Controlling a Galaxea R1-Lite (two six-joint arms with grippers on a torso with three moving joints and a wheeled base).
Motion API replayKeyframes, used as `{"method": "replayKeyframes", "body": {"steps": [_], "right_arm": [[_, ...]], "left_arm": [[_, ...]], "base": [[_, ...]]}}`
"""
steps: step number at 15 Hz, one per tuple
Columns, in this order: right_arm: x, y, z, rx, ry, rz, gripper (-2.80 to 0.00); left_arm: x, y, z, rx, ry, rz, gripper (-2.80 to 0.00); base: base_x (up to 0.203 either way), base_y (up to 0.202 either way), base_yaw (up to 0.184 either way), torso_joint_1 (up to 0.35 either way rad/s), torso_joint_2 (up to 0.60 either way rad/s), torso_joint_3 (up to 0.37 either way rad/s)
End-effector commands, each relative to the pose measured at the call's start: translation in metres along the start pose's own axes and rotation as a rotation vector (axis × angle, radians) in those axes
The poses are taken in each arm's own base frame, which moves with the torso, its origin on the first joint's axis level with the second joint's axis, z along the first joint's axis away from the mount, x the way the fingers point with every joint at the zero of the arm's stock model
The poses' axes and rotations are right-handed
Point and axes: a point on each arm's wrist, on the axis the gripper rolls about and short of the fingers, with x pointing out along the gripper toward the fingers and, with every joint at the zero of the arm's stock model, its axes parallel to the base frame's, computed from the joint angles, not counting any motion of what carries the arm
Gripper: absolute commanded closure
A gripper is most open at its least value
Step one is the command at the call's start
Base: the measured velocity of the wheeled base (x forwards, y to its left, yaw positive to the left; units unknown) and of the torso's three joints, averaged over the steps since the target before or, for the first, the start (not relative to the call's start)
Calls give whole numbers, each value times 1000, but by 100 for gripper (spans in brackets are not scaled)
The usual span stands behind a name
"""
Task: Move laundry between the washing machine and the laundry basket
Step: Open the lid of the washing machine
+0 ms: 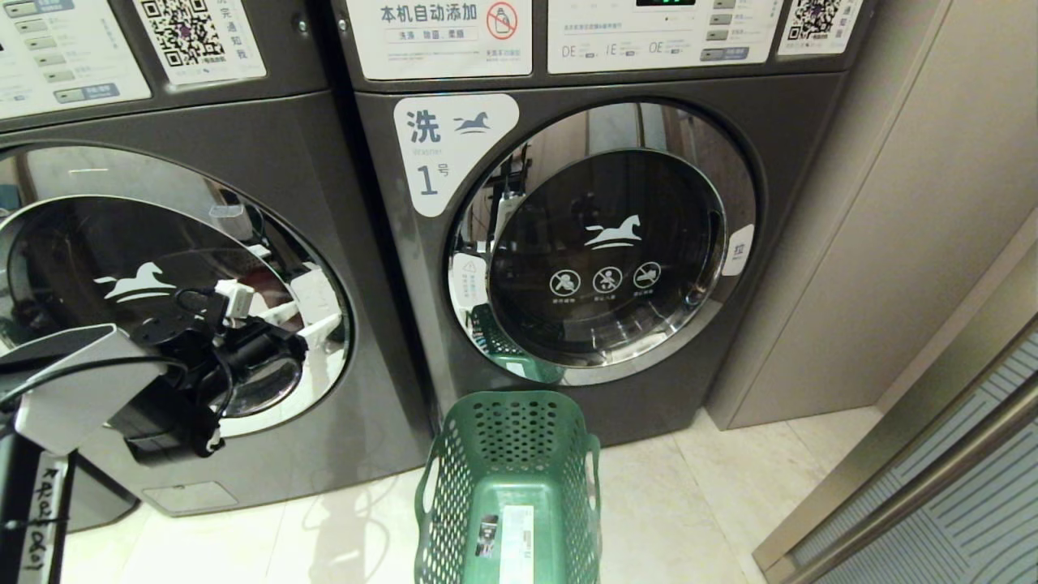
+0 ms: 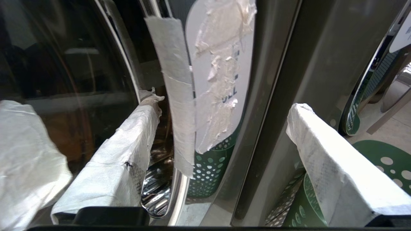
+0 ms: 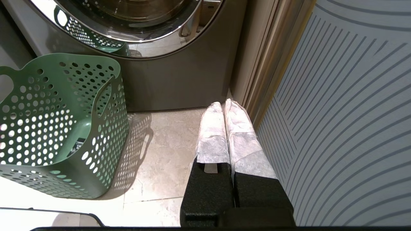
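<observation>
The left gripper (image 2: 221, 125) sits closest to view, its white-wrapped fingers (image 2: 122, 154) spread wide with nothing between them. One finger rests by the chrome ring of the washing machine (image 1: 162, 268) door, beside a taped-over white label (image 2: 218, 73); the other stands over the grey front panel toward the neighbouring machine. In the head view this arm hangs in front of the door of the washing machine, whose door is closed.

The laundry basket (image 1: 507, 478) stands on the pale tiled floor (image 1: 681, 519) to the right of the washing machine, just in front of the machine marked 1 (image 1: 600, 243) — nothing but a white sticker and a small dark patch show on its floor. No laundry can be made out.

The right gripper (image 3: 224, 104) hangs low, well right of the laundry basket, its fingers pressed together on nothing, close beside a striped panel (image 3: 346, 112) — bare floor lies between it and the basket.
</observation>
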Motion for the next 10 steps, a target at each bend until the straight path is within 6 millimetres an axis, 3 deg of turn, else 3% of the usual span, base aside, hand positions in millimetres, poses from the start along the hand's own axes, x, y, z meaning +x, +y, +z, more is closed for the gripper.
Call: {"method": "replayKeyframes", "body": {"steps": [1,10], "right_arm": [[0,0,0,-1,2,1,0],[0,0,0,-1,2,1,0]], "left_arm": [[-4,2,2,7,-2,2,-280],[-19,3,7,24,-19,19,-280]], "base": [[0,0,0,0,0,0],[0,0,0,0,0,0]]}}
